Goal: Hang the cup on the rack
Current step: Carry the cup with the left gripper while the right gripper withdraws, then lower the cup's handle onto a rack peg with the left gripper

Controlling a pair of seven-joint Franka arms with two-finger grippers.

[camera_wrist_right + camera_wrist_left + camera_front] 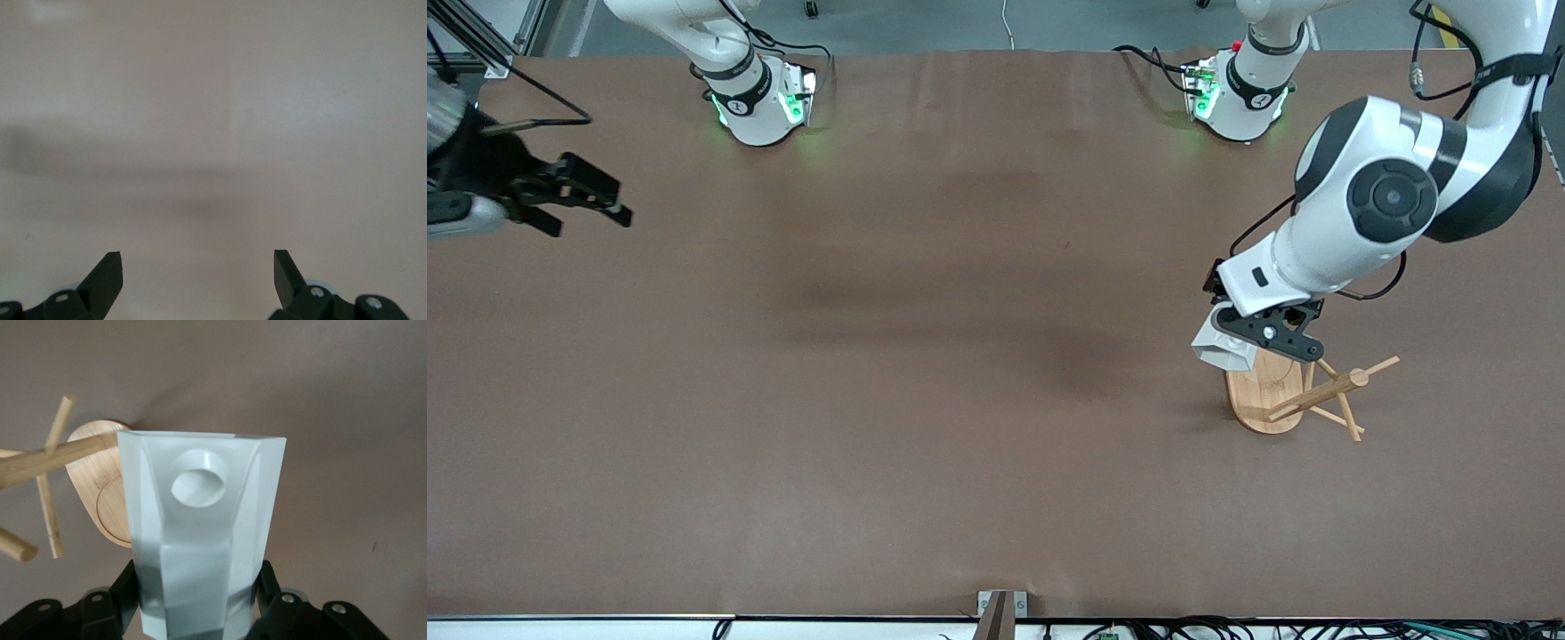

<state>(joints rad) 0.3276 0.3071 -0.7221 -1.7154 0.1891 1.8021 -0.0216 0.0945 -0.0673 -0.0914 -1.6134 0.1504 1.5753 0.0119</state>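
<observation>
Clamping the cup (1221, 348) above the rack (1294, 396), the left hand (1267, 336) grips; the right hand (574, 203) moves, fingers apart.

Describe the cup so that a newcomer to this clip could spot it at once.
Find the brown table, then the bamboo rack at the left arm's end. Just above its oval base, the left hand grips the cup: white, faceted, its blocky handle pierced by a round hole. Nothing else here is white and angular.

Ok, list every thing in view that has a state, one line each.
cup: held in the left gripper, above the rack, not yet hung.
rack: upright on the table, pegs bare.
left gripper: shut on the cup.
right gripper: open, holding nothing, moving at the right arm's end.
</observation>
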